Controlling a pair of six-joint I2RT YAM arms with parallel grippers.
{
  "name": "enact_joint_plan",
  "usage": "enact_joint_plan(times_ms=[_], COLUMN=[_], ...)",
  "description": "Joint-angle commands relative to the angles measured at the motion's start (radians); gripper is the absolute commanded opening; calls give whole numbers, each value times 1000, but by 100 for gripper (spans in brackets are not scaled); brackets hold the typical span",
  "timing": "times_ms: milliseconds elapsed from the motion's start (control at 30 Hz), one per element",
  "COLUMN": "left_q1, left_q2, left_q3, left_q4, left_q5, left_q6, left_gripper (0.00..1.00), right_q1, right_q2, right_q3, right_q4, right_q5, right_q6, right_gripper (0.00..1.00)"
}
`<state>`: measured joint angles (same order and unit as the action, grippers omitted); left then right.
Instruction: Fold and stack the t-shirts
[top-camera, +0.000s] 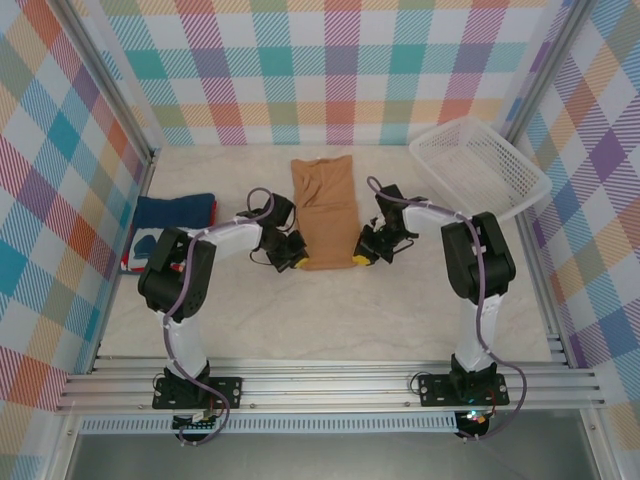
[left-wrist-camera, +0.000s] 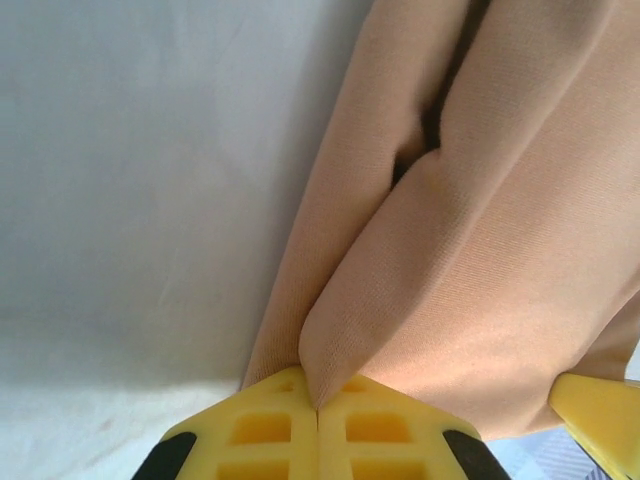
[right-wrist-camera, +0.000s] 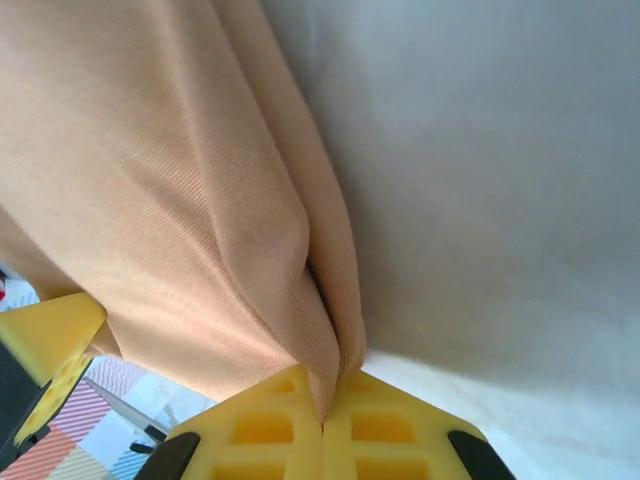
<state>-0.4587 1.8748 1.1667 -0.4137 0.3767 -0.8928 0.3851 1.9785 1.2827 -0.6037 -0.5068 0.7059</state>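
At the left of the table (top-camera: 330, 325), a navy t-shirt (top-camera: 176, 211) lies folded beside the plaid wall, well apart from the work. To its right, the left gripper (left-wrist-camera: 318, 412) is pinched closed on the near-left corner of the tan-orange t-shirt (top-camera: 323, 205). That shirt lies at the middle of the table as a long narrow strip running away from the arms, its sides turned in. The left wrist view shows a peak of tan cloth drawn up between the yellow fingers, apparently several layers thick. Across the hem, the right gripper (right-wrist-camera: 323, 418) is likewise clamped on the near-right corner, a fold of the same cloth caught between its tips.

The step in hand appears to be the lengthwise fold, with the near hem carried toward the far end. To do it well, both arms should probably lift together and level, keeping the hem taut between them so the strip neither sags nor twists. They should then carry it straight over and lay the near edge square on the far edge before letting go. A grip that has missed the lower layers would likely leave them behind on the table.

At the far right corner sits a white mesh basket (top-camera: 478, 165). Nothing can be seen inside it, and neither shirt touches it.
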Motion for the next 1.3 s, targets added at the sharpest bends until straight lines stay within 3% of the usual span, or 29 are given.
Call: enact_joint_plan(times_ms=[0,367,567,867,1267], left_q1=[-25,-180,-180,-129,-1], left_q2=[-108,-542,-698,-547,-231], left_q3=[-64,-314,-326,-87,212], left_q4=[-71,-261,-287,-347,-389], left_q5=[16,43,64,-12,28], left_q6=[11,-59,-132,-131,-47], left_gripper=[0,0,0,0,0], right_q1=[27,193,192,107,-21], right_q2=[-87,-444,-550,-508,-293], right_q3=[-58,-327,-268,-128,104], right_q4=[-84,-295,-395,-452,-452], right_q5=[-10,-123,-146,-74,-82], right_q6=[-56,-29,11,48,47], right_gripper=[0,0,0,0,0])
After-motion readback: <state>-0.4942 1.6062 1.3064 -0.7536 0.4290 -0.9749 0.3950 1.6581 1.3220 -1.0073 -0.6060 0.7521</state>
